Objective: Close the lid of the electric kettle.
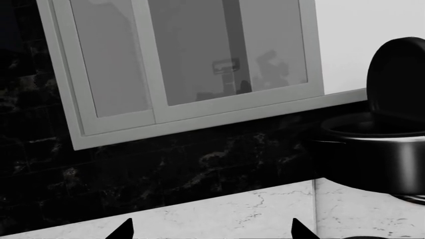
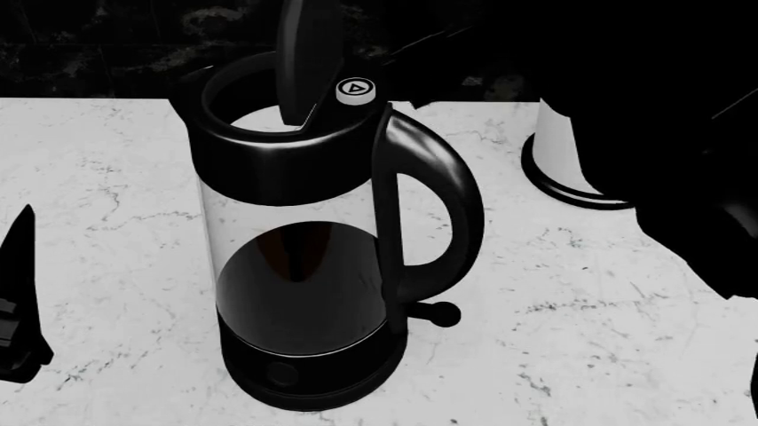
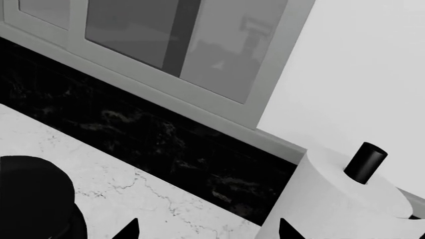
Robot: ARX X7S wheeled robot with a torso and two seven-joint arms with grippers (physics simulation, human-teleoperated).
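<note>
I see the kettle point(image 2: 314, 257) mid-worktop point(image 2: 106, 177), its lid point(image 2: 302, 58) standing upright. Both my pincers, left point(image 1: 211, 230) and right point(image 3: 207, 230), show spread tips holding nothing, either side of it

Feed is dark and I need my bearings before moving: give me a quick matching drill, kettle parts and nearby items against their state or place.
Things:
1. lid
2. electric kettle
3. paper towel roll
4. left end effector

States or places:
A. white, on a black post
B. standing up, open
C. at the head view's left edge, off the kettle
D. clear glass body on the marble counter

Pairs: 1-B, 2-D, 3-A, 4-C
</note>
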